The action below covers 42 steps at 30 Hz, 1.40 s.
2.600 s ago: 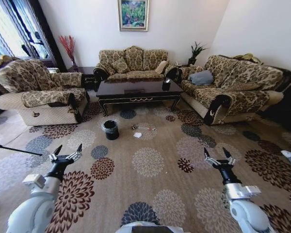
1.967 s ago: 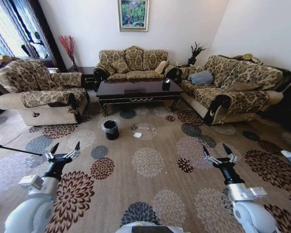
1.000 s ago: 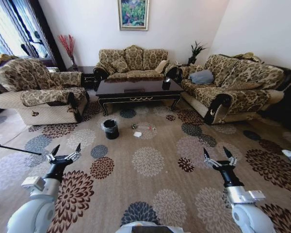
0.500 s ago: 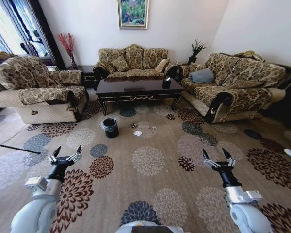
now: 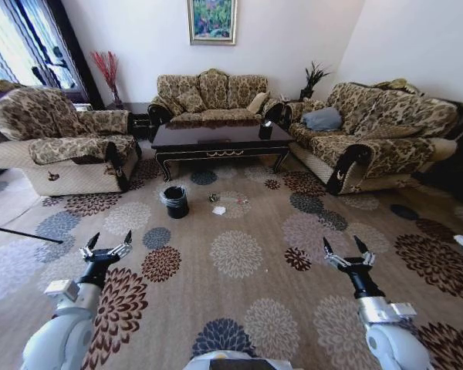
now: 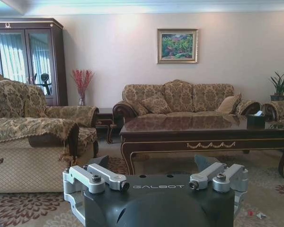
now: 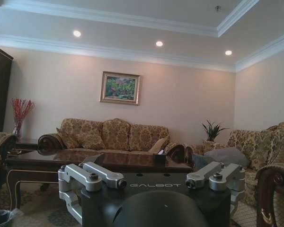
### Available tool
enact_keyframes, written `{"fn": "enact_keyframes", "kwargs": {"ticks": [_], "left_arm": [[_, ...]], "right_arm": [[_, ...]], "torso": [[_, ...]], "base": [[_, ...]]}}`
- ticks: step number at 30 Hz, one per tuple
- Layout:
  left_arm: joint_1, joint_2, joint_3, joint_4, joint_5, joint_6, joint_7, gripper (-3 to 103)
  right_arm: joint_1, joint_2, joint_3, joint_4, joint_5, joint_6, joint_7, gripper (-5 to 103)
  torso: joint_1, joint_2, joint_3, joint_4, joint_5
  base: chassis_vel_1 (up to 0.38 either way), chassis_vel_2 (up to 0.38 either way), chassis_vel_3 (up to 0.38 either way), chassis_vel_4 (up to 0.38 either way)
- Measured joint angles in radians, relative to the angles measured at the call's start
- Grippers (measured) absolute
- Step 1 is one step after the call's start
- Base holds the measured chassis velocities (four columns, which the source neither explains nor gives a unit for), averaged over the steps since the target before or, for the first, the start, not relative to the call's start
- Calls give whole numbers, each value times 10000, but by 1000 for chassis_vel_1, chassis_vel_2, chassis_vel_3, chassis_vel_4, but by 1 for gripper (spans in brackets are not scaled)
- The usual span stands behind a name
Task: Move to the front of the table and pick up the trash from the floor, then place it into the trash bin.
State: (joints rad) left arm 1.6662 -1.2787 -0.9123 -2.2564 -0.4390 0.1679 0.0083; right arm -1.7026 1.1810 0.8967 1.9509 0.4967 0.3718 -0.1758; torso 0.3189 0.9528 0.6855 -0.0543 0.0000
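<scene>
While both tools, left [image 5: 106, 246] and right [image 5: 347, 251], hang spread apart, drive straight for the trash [image 5: 219, 210] beside the trash bin [image 5: 175, 202], before the surface [image 5: 216, 137]

Left end effector [image 6: 156, 182], fingers spread, faced the table [image 6: 206, 137]; sofa [image 6: 180, 100] at 12 o'clock, armchair [image 6: 33, 137] at 9 o'clock.

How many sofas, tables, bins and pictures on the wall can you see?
Sofas: 3, at left, middle and right
Tables: 1
Bins: 1
Pictures: 1
Total: 6
</scene>
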Motion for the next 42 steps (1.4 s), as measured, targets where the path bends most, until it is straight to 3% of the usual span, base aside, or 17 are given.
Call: {"fn": "enact_keyframes", "kwargs": {"ticks": [42], "left_arm": [[392,-165,-39,-289,133,-135,66,100]], "right_arm": [[-54,49,43,-107,23,261,139,100]], "torso": [[-700,-1534,-832,-1,0]], "base": [[0,0,0,0]]}}
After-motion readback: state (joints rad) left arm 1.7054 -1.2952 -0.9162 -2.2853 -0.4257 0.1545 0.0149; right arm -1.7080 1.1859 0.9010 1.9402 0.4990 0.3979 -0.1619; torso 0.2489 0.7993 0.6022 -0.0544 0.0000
